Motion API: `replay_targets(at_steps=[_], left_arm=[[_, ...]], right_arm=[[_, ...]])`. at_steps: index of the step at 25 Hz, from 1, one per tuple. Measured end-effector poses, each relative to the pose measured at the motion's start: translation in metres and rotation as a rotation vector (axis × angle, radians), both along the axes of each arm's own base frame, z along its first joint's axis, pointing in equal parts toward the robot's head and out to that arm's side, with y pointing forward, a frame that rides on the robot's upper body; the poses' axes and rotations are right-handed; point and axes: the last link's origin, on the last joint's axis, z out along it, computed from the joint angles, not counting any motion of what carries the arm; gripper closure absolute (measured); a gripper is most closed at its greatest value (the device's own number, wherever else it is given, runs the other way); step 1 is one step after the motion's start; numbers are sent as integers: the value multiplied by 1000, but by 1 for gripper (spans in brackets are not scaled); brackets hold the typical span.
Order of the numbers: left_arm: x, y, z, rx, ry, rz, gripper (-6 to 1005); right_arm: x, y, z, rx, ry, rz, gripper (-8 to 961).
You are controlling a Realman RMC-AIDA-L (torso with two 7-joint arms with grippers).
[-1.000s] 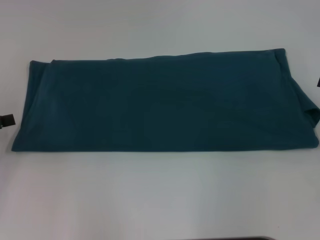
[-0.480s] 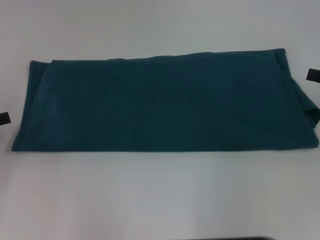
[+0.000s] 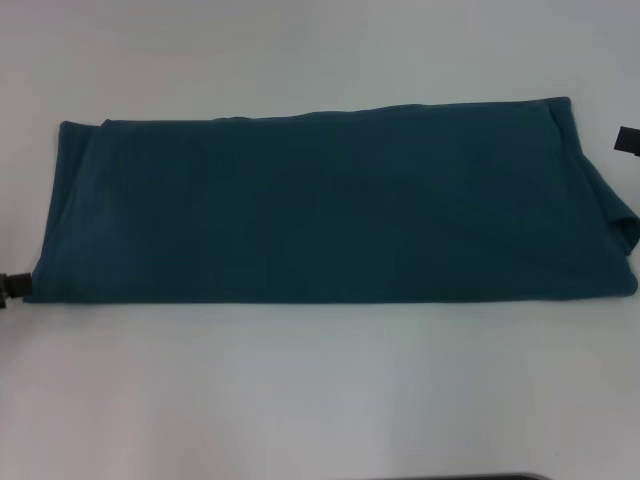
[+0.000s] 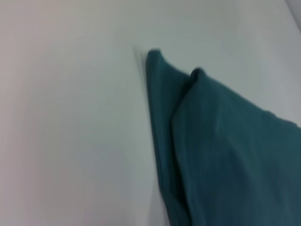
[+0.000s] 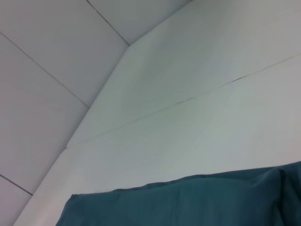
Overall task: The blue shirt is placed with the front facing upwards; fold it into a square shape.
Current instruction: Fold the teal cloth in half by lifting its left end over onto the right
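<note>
The blue shirt (image 3: 330, 205) lies on the white table, folded into a long band running left to right. No lettering or collar shows. Its right end has a tucked fold (image 3: 615, 215). My left gripper (image 3: 12, 285) shows only as a dark tip at the left edge of the head view, right beside the shirt's near left corner. My right gripper (image 3: 628, 140) shows as a dark tip at the right edge, just beside the shirt's far right end. The left wrist view shows layered shirt corners (image 4: 188, 99). The right wrist view shows a shirt edge (image 5: 188, 202).
The white table (image 3: 320, 400) stretches in front of and behind the shirt. A dark strip (image 3: 460, 477) shows at the bottom edge of the head view. The right wrist view shows the table's far edge and pale floor tiles (image 5: 51, 52).
My left gripper has moved nearer along the left edge, down to the shirt's near left corner. My right gripper has come in at the right edge, slightly farther back. The shirt has not moved.
</note>
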Motion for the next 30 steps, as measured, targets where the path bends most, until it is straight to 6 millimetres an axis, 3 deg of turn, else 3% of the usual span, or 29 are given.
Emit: replay_targets(at_steps=[9,30], left_arm=[[-1,-1,-13,-62,-22,25,308],[21,40,-22,-140,30,-8,307]], right_arm=[[0,3,3,4,-4,-1,20],[3,1,8,16,0,-25,21]])
